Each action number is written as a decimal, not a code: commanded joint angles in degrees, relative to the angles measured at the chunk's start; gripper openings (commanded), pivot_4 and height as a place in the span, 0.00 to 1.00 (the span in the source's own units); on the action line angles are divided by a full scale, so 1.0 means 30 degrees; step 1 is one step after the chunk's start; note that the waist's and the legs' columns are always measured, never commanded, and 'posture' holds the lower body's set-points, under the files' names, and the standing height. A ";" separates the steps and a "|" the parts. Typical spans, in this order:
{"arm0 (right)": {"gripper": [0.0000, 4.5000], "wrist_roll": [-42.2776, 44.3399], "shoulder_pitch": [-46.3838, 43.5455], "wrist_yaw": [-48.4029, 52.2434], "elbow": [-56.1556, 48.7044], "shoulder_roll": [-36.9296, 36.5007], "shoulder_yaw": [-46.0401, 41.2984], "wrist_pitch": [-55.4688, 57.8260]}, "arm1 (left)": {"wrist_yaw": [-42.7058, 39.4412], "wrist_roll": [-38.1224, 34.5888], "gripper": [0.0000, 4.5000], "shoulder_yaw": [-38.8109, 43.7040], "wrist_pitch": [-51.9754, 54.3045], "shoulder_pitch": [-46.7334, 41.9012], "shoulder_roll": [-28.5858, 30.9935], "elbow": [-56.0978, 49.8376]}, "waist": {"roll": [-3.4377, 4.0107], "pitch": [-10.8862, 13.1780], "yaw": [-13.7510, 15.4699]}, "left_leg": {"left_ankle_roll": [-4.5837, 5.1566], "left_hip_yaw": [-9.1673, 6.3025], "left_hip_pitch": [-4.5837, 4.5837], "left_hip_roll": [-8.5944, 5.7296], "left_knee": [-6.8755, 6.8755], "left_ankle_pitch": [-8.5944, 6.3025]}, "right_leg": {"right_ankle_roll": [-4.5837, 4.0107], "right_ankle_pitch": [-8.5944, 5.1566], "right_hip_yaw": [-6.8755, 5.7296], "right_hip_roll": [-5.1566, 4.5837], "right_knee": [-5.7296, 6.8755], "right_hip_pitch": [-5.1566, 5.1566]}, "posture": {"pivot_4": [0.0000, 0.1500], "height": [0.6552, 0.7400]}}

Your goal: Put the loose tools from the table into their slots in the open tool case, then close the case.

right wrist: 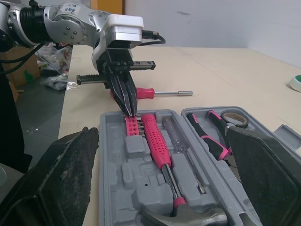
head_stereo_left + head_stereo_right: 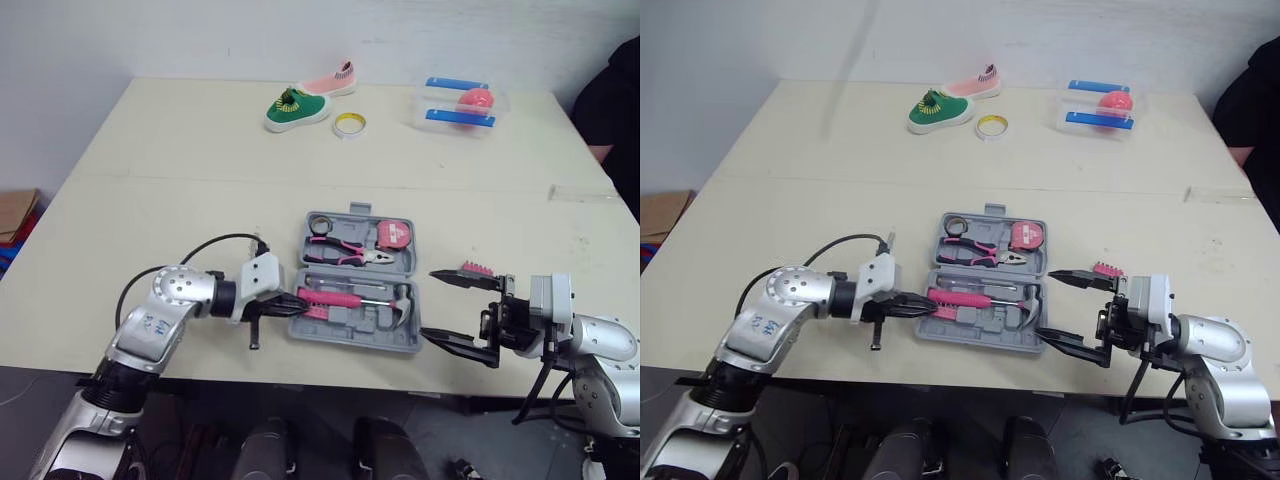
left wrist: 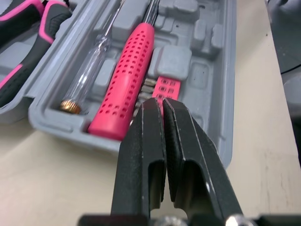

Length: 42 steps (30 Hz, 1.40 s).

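Observation:
The grey tool case (image 2: 410,262) lies open near the table's front edge. Its far half holds pink-handled pliers (image 2: 345,250) and a pink tape measure (image 2: 397,235). The near half holds a pink-handled hammer (image 2: 350,298) and a clear-handled screwdriver (image 3: 89,70). My left gripper (image 2: 300,303) is shut at the case's left end. Its tips rest on a pink bit strip (image 3: 167,88) lying beside the hammer handle. My right gripper (image 2: 430,303) stands wide open at the case's right end, holding nothing. A red-handled screwdriver (image 1: 155,93) lies on the table just left of the case.
At the far side of the table are a green shoe (image 2: 295,108), a pink shoe (image 2: 330,80), a yellow tape roll (image 2: 350,123) and a clear box (image 2: 460,105) holding a pink ball. A person (image 2: 615,110) is at the right edge.

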 commanded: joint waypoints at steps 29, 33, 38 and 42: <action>1.00 -0.1096 0.2116 -0.2831 0.3086 -0.0928 -0.6102 -0.1057 | 0.0612 -0.4321 0.59 0.8909 -0.5312 0.3710 -0.0041 0.2775 | 0.0071 -0.0303 -0.0198 | 0.0044 0.0010 0.0000 -0.0007 -0.0044 -0.0051 | -0.0007 -0.0005 0.0011 -0.0039 -0.0081 0.0014 | 1.00 1.00; 1.00 -0.1858 0.3332 -0.3336 0.5908 -0.0940 -0.7846 -0.2637 | 0.1660 -0.3696 0.99 1.1812 -0.7432 0.5336 0.0945 0.5165 | 0.0074 -0.0300 -0.0379 | 0.0130 0.0035 0.0016 -0.0029 -0.0044 -0.0088 | 0.0025 0.0011 -0.0026 -0.0052 -0.0079 0.0020 | 1.00 1.00; 1.00 -0.2692 0.4340 -0.4144 0.9587 -0.1244 -0.9577 -0.4616 | 0.2781 -0.3397 0.99 1.4142 -0.8966 0.7292 0.1761 0.7246 | 0.0068 -0.0295 -0.0435 | 0.0073 0.0030 0.0023 -0.0029 -0.0068 -0.0185 | 0.0027 0.0013 0.0041 -0.0085 -0.0089 0.0011 | 1.00 1.00; 1.00 -0.3469 0.5385 -0.5504 1.1973 -0.1464 -1.0687 -0.5425 | 0.3583 -0.3891 0.99 1.6086 -0.9232 0.8850 0.1976 0.8269 | 0.0068 -0.0296 -0.0476 | 0.0045 0.0027 0.0051 -0.0033 -0.0200 -0.0174 | 0.0001 -0.0001 0.0112 -0.0106 -0.0157 0.0003 | 1.00 1.00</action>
